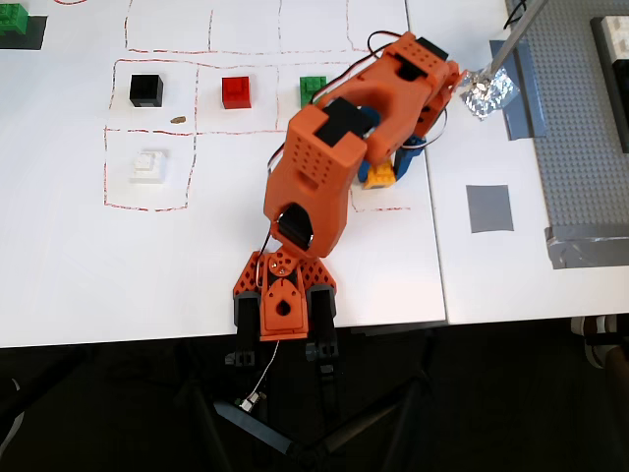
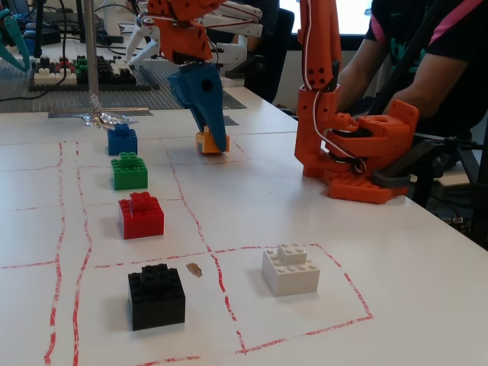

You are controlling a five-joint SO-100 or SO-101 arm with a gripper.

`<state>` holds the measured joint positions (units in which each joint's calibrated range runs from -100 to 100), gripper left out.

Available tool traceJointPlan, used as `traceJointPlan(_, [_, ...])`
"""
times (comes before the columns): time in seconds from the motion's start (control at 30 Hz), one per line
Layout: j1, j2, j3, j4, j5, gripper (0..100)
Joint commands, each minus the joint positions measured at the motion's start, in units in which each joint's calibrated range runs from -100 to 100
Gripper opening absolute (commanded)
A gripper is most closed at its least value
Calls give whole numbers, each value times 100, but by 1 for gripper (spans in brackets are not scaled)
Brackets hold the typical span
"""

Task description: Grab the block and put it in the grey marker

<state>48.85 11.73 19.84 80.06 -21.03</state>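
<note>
The orange-yellow block [image 1: 379, 177] sits on the white table inside a red dashed cell, mostly covered by the arm in the overhead view. In the fixed view the block [image 2: 204, 142] rests on the table. My gripper [image 1: 385, 172] is lowered onto it, with a blue finger on each side, and looks shut on it. In the fixed view the gripper [image 2: 212, 145] reaches table level and one blue finger [image 2: 207, 99] covers the block's right side. The grey marker [image 1: 489, 207] is a flat dark-grey square to the right of the block, empty.
Black [image 1: 146, 90], red [image 1: 237, 91], green [image 1: 313, 89] and white [image 1: 149, 165] bricks sit in dashed cells to the left. A blue brick [image 2: 122, 140] stands near the block. A foil-wrapped pole foot [image 1: 489, 93], tape strip [image 1: 526, 88] and studded grey baseplate [image 1: 590, 147] lie to the right.
</note>
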Motion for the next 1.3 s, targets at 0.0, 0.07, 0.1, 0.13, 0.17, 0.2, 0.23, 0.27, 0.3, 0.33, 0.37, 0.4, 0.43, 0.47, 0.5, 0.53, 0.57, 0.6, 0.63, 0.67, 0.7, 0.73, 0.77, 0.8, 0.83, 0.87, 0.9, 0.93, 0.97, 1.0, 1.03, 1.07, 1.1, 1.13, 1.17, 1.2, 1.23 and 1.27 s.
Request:
traceJointPlan(0.0, [-152,-600,56,-129,68,3])
traceJointPlan(0.07, [-108,-660,65,-129,142,2])
traceJointPlan(0.1, [-82,-712,47,-129,210,1])
traceJointPlan(0.13, [-55,-772,20,-129,298,0])
traceJointPlan(0.17, [-20,-841,-25,-121,410,0])
traceJointPlan(0.2, [7,-919,-89,-96,537,0])
traceJointPlan(0.23, [33,-1005,-189,-47,674,0])
traceJointPlan(0.27, [60,-1100,-279,-6,816,0])
traceJointPlan(0.3, [77,-1195,-370,18,987,0])
traceJointPlan(0.33, [86,-1290,-452,26,1192,0])
traceJointPlan(0.37, [104,-1393,-506,34,1358,0])
traceJointPlan(0.4, [121,-1488,-560,43,1519,0])
traceJointPlan(0.43, [139,-1591,-606,43,1685,0])
traceJointPlan(0.47, [157,-1686,-633,43,1841,0])
traceJointPlan(0.5, [192,-1789,-651,43,1993,0])
traceJointPlan(0.53, [209,-1893,-660,43,2178,0])
traceJointPlan(0.57, [245,-1979,-642,43,2393,0])
traceJointPlan(0.6, [289,-2074,-624,34,2618,0])
traceJointPlan(0.63, [351,-2160,-597,34,2818,0])
traceJointPlan(0.67, [412,-2255,-551,43,3009,0])
traceJointPlan(0.7, [501,-2341,-488,51,3219,0])
traceJointPlan(0.73, [606,-2418,-415,43,3438,0])
traceJointPlan(0.77, [748,-2479,-352,-15,3648,0])
traceJointPlan(0.8, [898,-2539,-261,-80,3863,0])
traceJointPlan(0.83, [1048,-2591,-189,-129,4093,0])
traceJointPlan(0.87, [1198,-2625,-107,-211,4293,0])
traceJointPlan(0.9, [1356,-2651,-35,-317,4484,0])
traceJointPlan(0.93, [1524,-2651,11,-390,4689,0])
traceJointPlan(0.97, [1665,-2642,38,-455,4869,0])
traceJointPlan(1.0, [1815,-2608,38,-521,4996,0])
traceJointPlan(1.03, [1947,-2565,20,-578,5133,0])
traceJointPlan(1.07, [2071,-2513,-7,-635,5260,0])
traceJointPlan(1.1, [2194,-2461,-35,-708,5368,0])
traceJointPlan(1.13, [2300,-2401,-71,-798,5460,0])
traceJointPlan(1.17, [2406,-2341,-107,-872,5568,0])
traceJointPlan(1.2, [2503,-2280,-152,-945,5675,0])
traceJointPlan(1.23, [2600,-2220,-198,-1011,5768,0])
traceJointPlan(1.27, [2689,-2160,-243,-1084,5856,0])
